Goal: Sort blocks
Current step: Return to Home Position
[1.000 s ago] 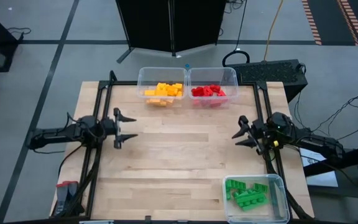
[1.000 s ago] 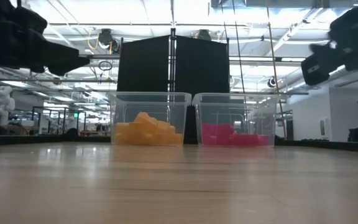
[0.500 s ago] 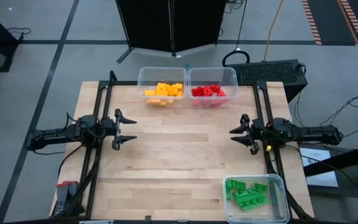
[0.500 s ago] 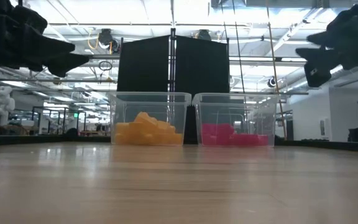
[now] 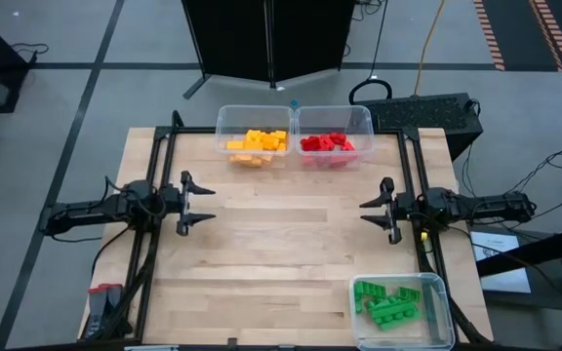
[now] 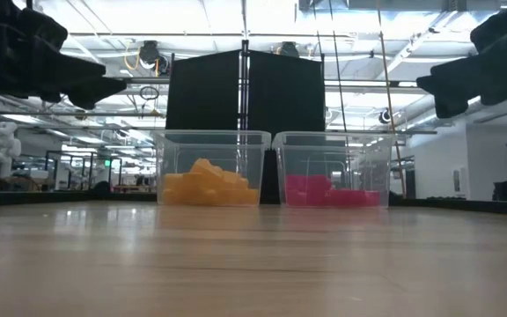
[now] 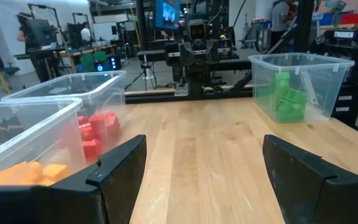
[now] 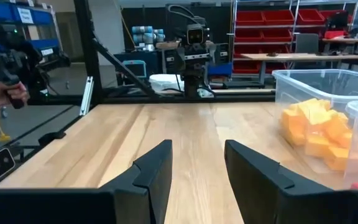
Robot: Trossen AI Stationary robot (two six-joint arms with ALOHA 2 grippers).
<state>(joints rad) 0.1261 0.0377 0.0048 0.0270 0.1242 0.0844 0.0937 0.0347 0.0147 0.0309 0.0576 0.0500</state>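
left claw [image 5: 201, 203] and right claw [image 5: 369, 212] are held spread, empty, above the surface [image 5: 281, 258]; yellow blocks [image 5: 256, 144] and red blocks [image 5: 327, 143] are seen in the far bins [image 5: 221, 125], green blocks [image 5: 388, 304] in the near bin [image 5: 446, 312].

There's the left arm [image 5: 86, 213], stretched out low and straight, reaching inward. The left gripper [image 5: 212, 202] is held level and points across at its partner. Its fingers [image 7: 114, 171] are spread wide, with nothing between them. On the other side the right arm [image 5: 486, 207] mirrors it, laid out flat, with the right gripper [image 5: 363, 211] aimed straight back. Its fingers [image 8: 154, 171] are parted too, by a narrower gap, and hold nothing. The two grippers face each other, well apart.
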